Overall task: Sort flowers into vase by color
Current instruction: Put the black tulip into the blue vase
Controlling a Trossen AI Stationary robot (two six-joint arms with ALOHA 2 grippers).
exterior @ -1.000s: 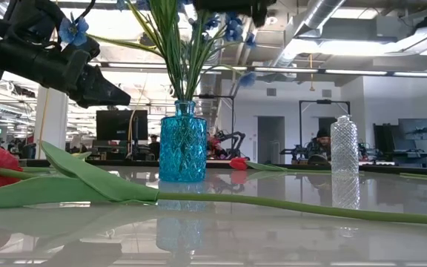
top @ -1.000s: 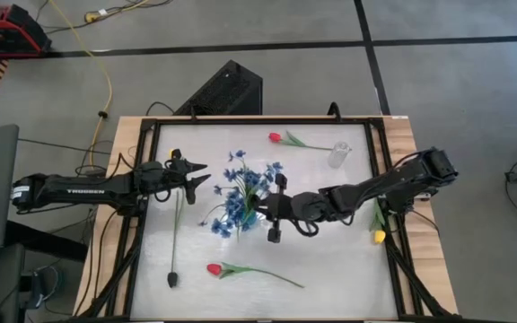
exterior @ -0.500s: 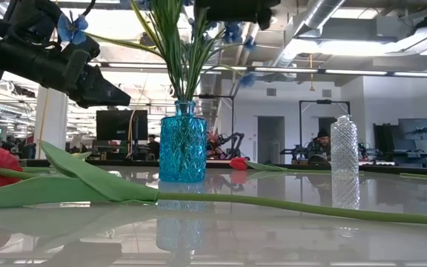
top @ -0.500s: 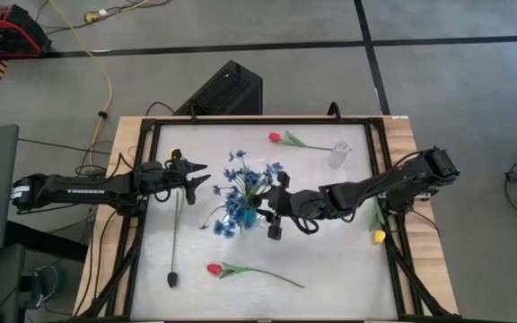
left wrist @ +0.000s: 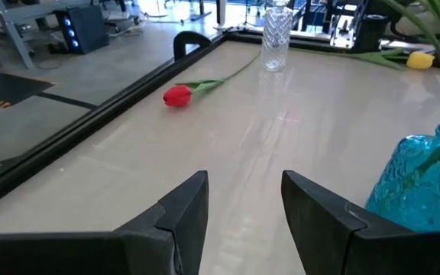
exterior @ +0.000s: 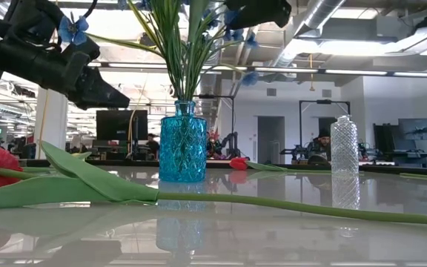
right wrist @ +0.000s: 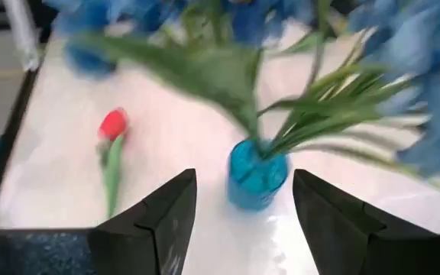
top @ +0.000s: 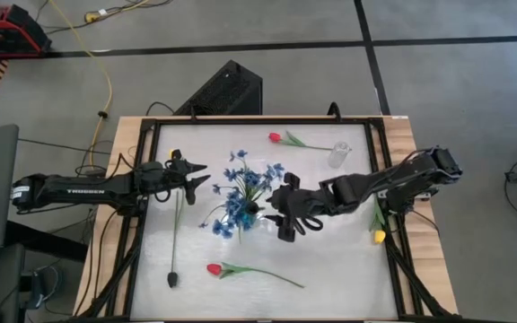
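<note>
White lettering ran along the left arm [top: 74, 189] in the overhead view and looked like "TROSSEN", though too small to be sure. I could read nothing else.

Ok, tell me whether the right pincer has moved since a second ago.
Yes. In the high view the right pincer, open, has drawn back toward the table's right side, away from the blue vase.
</note>
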